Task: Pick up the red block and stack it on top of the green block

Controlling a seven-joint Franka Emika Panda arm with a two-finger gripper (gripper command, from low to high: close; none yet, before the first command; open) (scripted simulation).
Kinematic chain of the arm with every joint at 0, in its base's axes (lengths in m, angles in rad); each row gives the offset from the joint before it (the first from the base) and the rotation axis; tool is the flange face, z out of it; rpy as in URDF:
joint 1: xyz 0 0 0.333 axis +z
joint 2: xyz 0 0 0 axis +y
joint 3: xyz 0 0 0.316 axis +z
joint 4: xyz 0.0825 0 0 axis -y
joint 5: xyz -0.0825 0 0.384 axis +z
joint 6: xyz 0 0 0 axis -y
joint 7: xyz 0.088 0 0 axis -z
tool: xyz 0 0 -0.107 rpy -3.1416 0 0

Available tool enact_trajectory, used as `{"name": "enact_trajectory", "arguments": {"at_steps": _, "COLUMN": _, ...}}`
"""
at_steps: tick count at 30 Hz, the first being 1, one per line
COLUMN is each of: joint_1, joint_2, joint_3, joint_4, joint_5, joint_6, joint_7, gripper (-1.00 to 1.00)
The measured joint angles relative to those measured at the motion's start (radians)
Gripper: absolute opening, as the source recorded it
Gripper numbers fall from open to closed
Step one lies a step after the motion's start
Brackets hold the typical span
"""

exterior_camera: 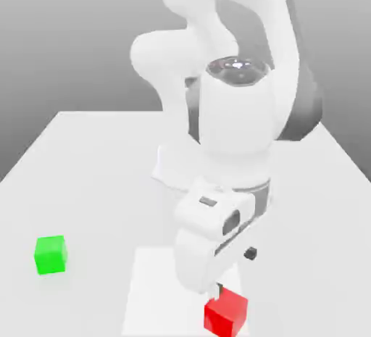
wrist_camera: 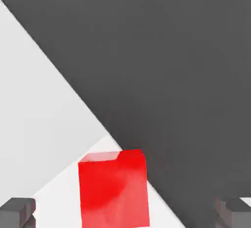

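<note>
Your gripper fingers spread apart above one red block; one green block well apart, table between bare.

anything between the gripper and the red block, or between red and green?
Nothing visible. The open gripper hangs over the red block, fingers either side. The table between it and the green block looks bare.

Ext cam faces arm front-on, slightly above; hand cam looks down, close; both share red block.
</note>
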Motion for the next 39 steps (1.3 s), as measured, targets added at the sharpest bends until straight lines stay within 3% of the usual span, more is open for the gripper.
{"name": "enact_trajectory", "arguments": {"at_steps": 3, "joint_1": -0.019, "joint_2": 0.109, "joint_3": 0.025, "joint_4": 0.015, "joint_5": 0.026, "joint_6": 0.087, "joint_7": -0.027, "gripper": 0.00}}
{"name": "enact_trajectory", "arguments": {"at_steps": 4, "joint_1": -0.026, "joint_2": 0.136, "joint_3": 0.034, "joint_4": 0.019, "joint_5": 0.031, "joint_6": 0.109, "joint_7": -0.032, "gripper": -1.00}}
{"name": "enact_trajectory", "arguments": {"at_steps": 11, "joint_1": -0.027, "joint_2": 0.137, "joint_3": 0.035, "joint_4": 0.019, "joint_5": 0.031, "joint_6": 0.109, "joint_7": -0.032, "gripper": -1.00}}
{"name": "enact_trajectory", "arguments": {"at_steps": 16, "joint_1": -0.014, "joint_2": -0.018, "joint_3": -0.002, "joint_4": -0.009, "joint_5": -0.019, "joint_6": -0.017, "joint_7": 0.003, "gripper": -1.00}}
{"name": "enact_trajectory", "arguments": {"at_steps": 23, "joint_1": -0.204, "joint_2": -0.162, "joint_3": -0.206, "joint_4": -0.110, "joint_5": -0.073, "joint_6": -0.051, "joint_7": -0.020, "gripper": -1.00}}
{"name": "enact_trajectory", "arguments": {"at_steps": 28, "joint_1": -0.500, "joint_2": -0.257, "joint_3": -0.331, "joint_4": -0.195, "joint_5": -0.103, "joint_6": -0.064, "joint_7": -0.058, "gripper": -1.00}}
{"name": "enact_trajectory", "arguments": {"at_steps": 30, "joint_1": -0.663, "joint_2": -0.243, "joint_3": -0.296, "joint_4": -0.203, "joint_5": -0.078, "joint_6": -0.043, "joint_7": -0.083, "gripper": -1.00}}
{"name": "enact_trajectory", "arguments": {"at_steps": 31, "joint_1": -0.679, "joint_2": -0.228, "joint_3": -0.254, "joint_4": -0.203, "joint_5": -0.064, "joint_6": -0.028, "joint_7": -0.095, "gripper": -1.00}}
{"name": "enact_trajectory", "arguments": {"at_steps": 33, "joint_1": -0.597, "joint_2": -0.190, "joint_3": -0.206, "joint_4": -0.201, "joint_5": -0.031, "joint_6": 0.007, "joint_7": -0.120, "gripper": -1.00}}
{"name": "enact_trajectory", "arguments": {"at_steps": 38, "joint_1": -0.624, "joint_2": -0.078, "joint_3": -0.153, "joint_4": -0.198, "joint_5": 0.070, "joint_6": 0.105, "joint_7": -0.193, "gripper": -1.00}}
{"name": "enact_trajectory", "arguments": {"at_steps": 39, "joint_1": -0.630, "joint_2": -0.063, "joint_3": -0.145, "joint_4": -0.198, "joint_5": 0.083, "joint_6": 0.118, "joint_7": -0.203, "gripper": 1.00}}
